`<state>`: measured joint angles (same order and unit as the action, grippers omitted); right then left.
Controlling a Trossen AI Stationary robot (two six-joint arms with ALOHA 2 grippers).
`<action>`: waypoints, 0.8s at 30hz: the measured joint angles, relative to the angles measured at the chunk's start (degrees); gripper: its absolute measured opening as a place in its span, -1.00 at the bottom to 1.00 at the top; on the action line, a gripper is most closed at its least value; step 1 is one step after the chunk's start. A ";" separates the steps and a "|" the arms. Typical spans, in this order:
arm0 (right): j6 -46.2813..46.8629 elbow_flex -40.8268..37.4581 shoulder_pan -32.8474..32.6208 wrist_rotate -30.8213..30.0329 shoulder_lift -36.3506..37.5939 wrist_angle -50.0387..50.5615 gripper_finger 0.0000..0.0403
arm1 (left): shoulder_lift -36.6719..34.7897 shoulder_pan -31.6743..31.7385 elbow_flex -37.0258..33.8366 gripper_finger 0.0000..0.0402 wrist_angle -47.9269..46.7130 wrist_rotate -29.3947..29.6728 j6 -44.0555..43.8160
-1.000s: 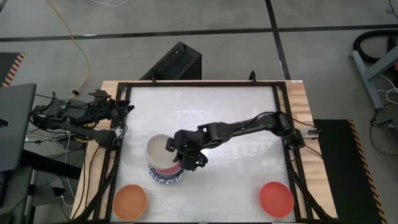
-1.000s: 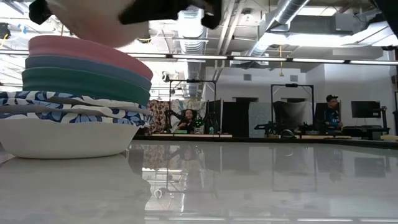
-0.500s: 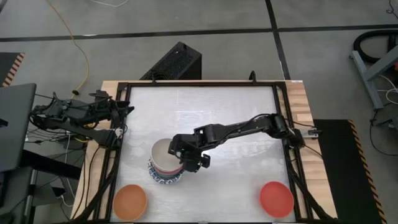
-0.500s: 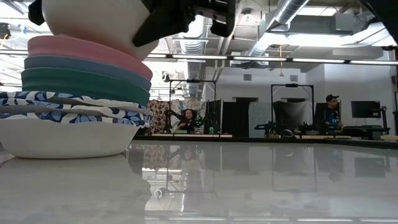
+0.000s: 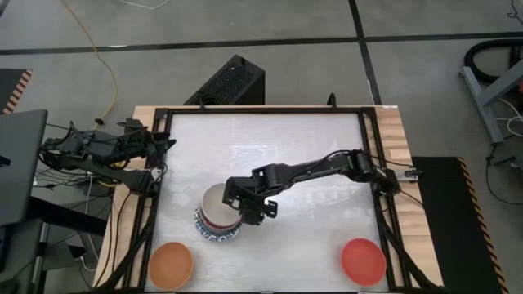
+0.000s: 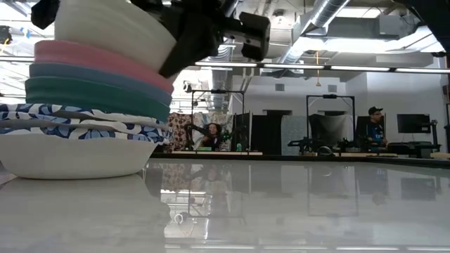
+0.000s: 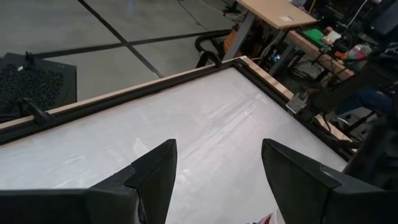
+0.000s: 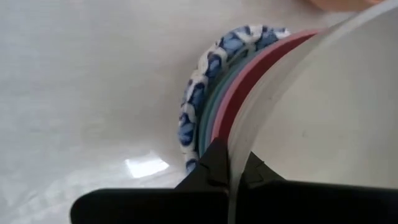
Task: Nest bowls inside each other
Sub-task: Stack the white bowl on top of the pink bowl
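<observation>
A stack of nested bowls (image 5: 214, 231) stands left of the table's middle, toward the near edge. White bowls with blue-patterned rims (image 6: 70, 119) are at the bottom, then teal (image 6: 91, 95), dark blue (image 6: 91, 76) and pink (image 6: 98, 60). My right gripper (image 5: 243, 209) is shut on a cream bowl (image 5: 215, 204) right on top of the stack. My left gripper (image 7: 217, 177) stands open at the table's far left edge (image 5: 166, 147), holding nothing. An orange bowl (image 5: 171, 264) and a red bowl (image 5: 363, 261) lie apart on the table. My right gripper pinches the cream bowl's rim (image 8: 242, 134) on the side toward the table's right, one finger inside the bowl and one finger (image 8: 214, 163) outside. The fingers slant down from the table's right. The bowl is tilted, its underside (image 6: 105, 43) down in the pink bowl.
The orange bowl sits at the near left corner, the red bowl at the near right corner. A black frame (image 5: 261, 110) runs round the white tabletop. The far half of the table and the middle right are free. People sit in the room beyond (image 6: 373, 126).
My right gripper has come down and a little toward the near edge, tipping steeper, still shut on the cream bowl. The bowl has sunk from just above the stack down into the pink bowl.
</observation>
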<state>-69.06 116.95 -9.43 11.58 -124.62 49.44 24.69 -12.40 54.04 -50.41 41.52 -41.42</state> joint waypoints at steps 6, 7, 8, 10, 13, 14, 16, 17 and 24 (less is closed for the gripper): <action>-0.01 0.02 -0.37 -1.19 -0.58 -1.07 -0.97 | 0.00 0.01 0.00 0.12 0.02 -0.11 -0.49; -0.01 0.02 -0.33 -1.32 -0.58 -1.48 -0.95 | 0.00 0.02 0.00 0.12 0.02 -0.12 -0.61; 0.00 0.02 -0.33 -1.62 -0.58 -1.76 -0.92 | 0.00 0.02 0.00 0.12 0.02 -0.12 -0.71; 0.03 0.02 -0.33 -2.82 -0.58 -2.24 -0.85 | 0.00 0.02 0.00 0.12 0.02 -0.13 -0.88; 0.46 0.02 -0.28 -3.06 -0.58 -2.05 -0.78 | 0.00 0.02 0.00 0.12 0.04 -0.15 -1.22; 1.34 0.02 -0.28 -3.05 -0.58 -2.15 -0.77 | 0.00 0.02 0.00 0.12 0.04 -0.15 -1.37; 3.24 0.02 -0.28 -3.05 -0.58 -2.54 -0.76 | 0.00 0.00 0.00 0.12 0.05 -0.16 -1.38; 4.36 0.02 -0.28 -3.05 -0.58 -2.81 -0.76 | 0.00 0.02 0.00 0.12 0.07 -0.18 -1.39; 6.34 0.02 -0.11 -2.86 -0.58 -4.18 -0.75 | 0.00 0.02 0.00 0.12 0.11 -0.75 -1.88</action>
<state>-62.72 116.97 -9.54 8.72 -125.21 45.25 24.69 -12.38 54.04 -50.30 40.77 -43.30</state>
